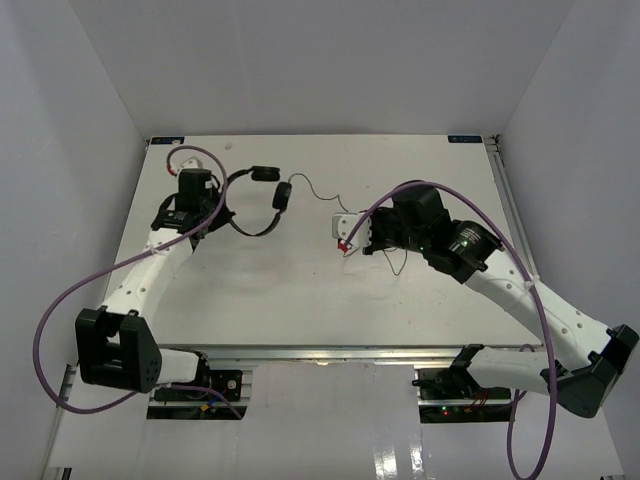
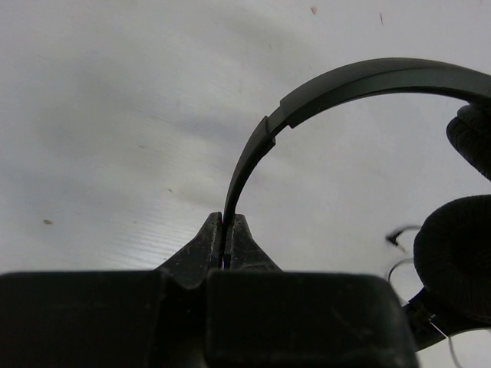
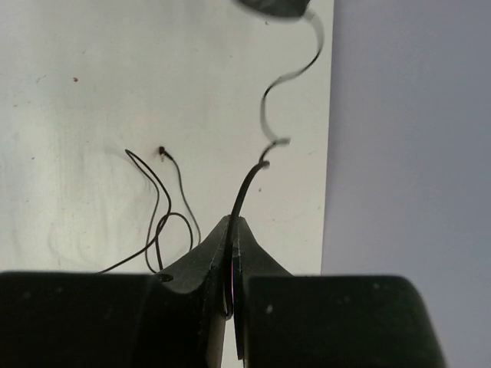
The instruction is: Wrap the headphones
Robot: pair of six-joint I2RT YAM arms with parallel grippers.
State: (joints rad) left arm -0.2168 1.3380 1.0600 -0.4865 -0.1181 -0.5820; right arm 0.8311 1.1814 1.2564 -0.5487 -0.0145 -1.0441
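The black headphones (image 1: 262, 200) hang over the back left of the table, both earcups (image 1: 283, 195) close together. My left gripper (image 1: 222, 212) is shut on the thin headband (image 2: 345, 84), which arcs up out of the jaws toward the padded earcups (image 2: 460, 253) at the right. My right gripper (image 1: 345, 240) sits mid-table, shut on the thin black cord (image 3: 247, 188). From the jaws the cord (image 1: 318, 185) curls away to a blurred earcup (image 3: 276, 6). A slack loop of cord (image 3: 165, 215) lies on the table left of the fingers.
Thick purple arm cables (image 1: 60, 310) arch over both arms. More loose cord (image 1: 395, 262) trails under the right wrist. The back table edge and wall (image 3: 406, 153) are close on the right of the right wrist view.
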